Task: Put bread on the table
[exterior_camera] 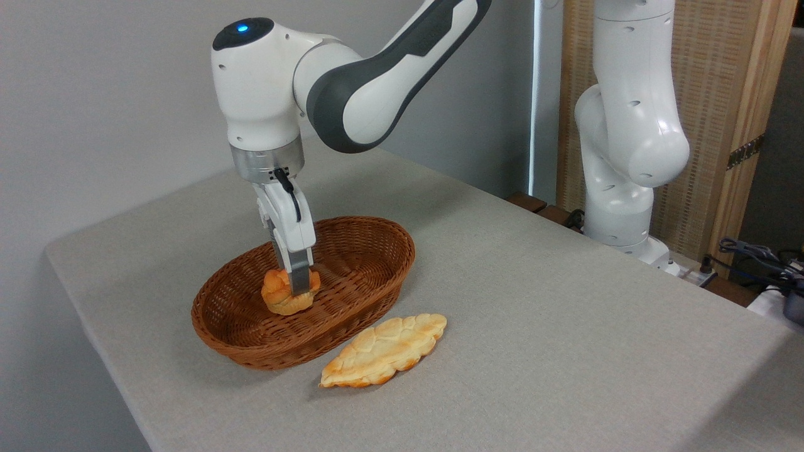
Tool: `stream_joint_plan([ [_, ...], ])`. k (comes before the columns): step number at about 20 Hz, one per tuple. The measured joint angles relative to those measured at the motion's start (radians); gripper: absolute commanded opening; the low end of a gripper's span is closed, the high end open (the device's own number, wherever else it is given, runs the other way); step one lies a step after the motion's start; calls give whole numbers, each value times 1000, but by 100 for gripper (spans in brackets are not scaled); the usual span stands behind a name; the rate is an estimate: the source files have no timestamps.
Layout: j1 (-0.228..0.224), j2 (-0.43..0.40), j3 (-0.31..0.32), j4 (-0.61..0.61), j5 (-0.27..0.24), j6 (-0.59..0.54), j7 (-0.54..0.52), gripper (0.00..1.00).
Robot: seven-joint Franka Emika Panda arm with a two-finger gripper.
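While the flat leaf-shaped loaf [383,350] lies on the table [565,326] just in front of the wicker basket [352,314], the gripper [295,285] inside that basket is clamped on the bread [279,300], tilted above the basket floor

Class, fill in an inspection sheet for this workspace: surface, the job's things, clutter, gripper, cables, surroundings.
Surface: grey table, no spills seen.
Job's things: bun inside the basket, held by the gripper.
Clutter: flat bread on the table, in front of the basket.
Gripper: gripper shut on the bun.
Cables: black cable on the gripper; cables off the table, far right.
Surroundings: grey wall, wooden panel.
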Motion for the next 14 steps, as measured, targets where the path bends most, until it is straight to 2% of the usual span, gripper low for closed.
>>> stream_joint_plan([
  [12,3,-17,25,49,0,0,-2,40],
  [14,16,-29,28,62,0,-5,-7,40],
])
